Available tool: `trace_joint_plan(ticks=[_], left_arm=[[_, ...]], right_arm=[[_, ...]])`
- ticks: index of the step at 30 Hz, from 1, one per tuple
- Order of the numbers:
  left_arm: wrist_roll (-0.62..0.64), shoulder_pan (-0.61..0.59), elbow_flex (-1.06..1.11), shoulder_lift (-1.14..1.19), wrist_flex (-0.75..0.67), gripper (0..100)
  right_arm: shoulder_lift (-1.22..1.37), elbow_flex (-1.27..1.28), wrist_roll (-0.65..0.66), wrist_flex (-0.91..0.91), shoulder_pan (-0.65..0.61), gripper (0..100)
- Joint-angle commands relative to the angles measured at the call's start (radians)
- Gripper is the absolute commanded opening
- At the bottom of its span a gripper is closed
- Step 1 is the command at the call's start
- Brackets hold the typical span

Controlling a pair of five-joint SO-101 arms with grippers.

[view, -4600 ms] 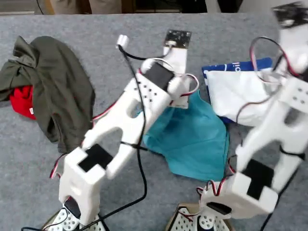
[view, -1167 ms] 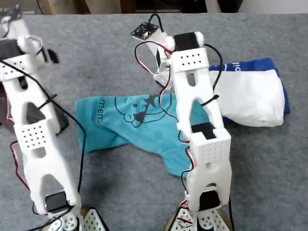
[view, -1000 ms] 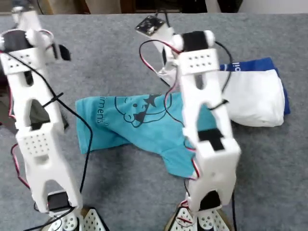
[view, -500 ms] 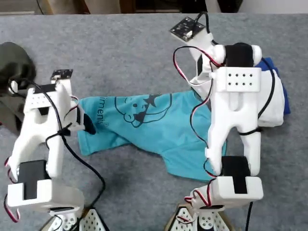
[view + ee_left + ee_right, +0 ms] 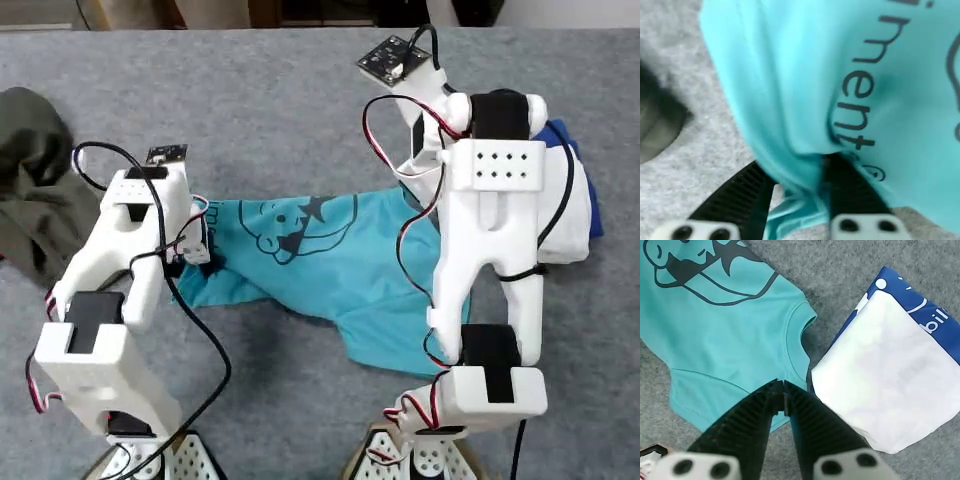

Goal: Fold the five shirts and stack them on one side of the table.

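Left end effector (image 5: 796,175) pinches teal shirt (image 5: 330,255), hem leftward.

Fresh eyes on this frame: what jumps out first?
The teal shirt sprawls print-up across the table, one end bunched in the left claw. The right claw sits shut over its collar end, beside a folded white shirt; an olive shirt lies crumpled at the table's left edge.

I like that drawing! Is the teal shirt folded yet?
Not folded: the teal shirt lies spread out, print up, its edge in the left gripper.
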Motion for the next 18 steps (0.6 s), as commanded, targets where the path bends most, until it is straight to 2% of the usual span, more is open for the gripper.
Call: trace_joint_plan(ticks=[1, 3, 7, 12, 15, 18], left_arm=[[0.011, -0.072, -0.012, 0.004, -0.005, 2], [0.002, -0.138, -0.020, 0.002, 0.003, 2], [-0.126, -0.288, -0.075, 0.012, 0.072, 2], [-0.195, -0.437, -0.199, 0.012, 0.133, 2], [-0.203, -0.436, -0.249, 0.015, 0.178, 2], [-0.210, -0.379, -0.236, 0.015, 0.199, 4]], right_arm=[[-0.054, -0.010, 0.009, 0.014, 0.018, 0.3], [-0.053, -0.008, 0.009, 0.014, 0.018, 0.3], [-0.047, -0.001, 0.009, 0.014, 0.013, 0.3], [-0.045, -0.001, 0.009, 0.012, -0.001, 0.3], [-0.045, 0.001, 0.009, 0.012, -0.039, 0.3], [-0.044, 0.001, 0.003, -0.003, -0.105, 0.3]])
